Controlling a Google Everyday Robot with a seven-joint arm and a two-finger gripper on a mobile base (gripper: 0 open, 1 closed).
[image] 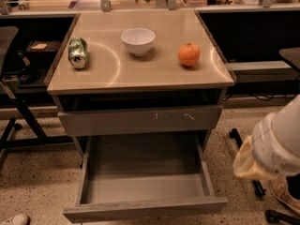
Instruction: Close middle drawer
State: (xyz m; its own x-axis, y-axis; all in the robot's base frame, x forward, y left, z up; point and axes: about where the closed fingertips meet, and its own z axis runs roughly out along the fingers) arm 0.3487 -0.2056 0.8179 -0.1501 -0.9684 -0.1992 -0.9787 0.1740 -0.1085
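The middle drawer [145, 209] is pulled far out at the bottom of the grey cabinet, showing its bare grey box interior [143, 172]. Its plain front faces me at the lower edge of the view. Above it is another grey drawer front with yellowish scratches [154, 119], slightly out under the top. My gripper [247, 165] is at the white and tan end of my arm at the right edge. It is low beside the open drawer's right side, apart from it, and nothing shows in it.
On the tan cabinet top [140, 74] lie a green can [78, 52] on its side, a white bowl [138, 41] and an orange [189, 54]. A black chair base [18, 121] stands at the left. Black legs and a shoe [281, 196] are at the right.
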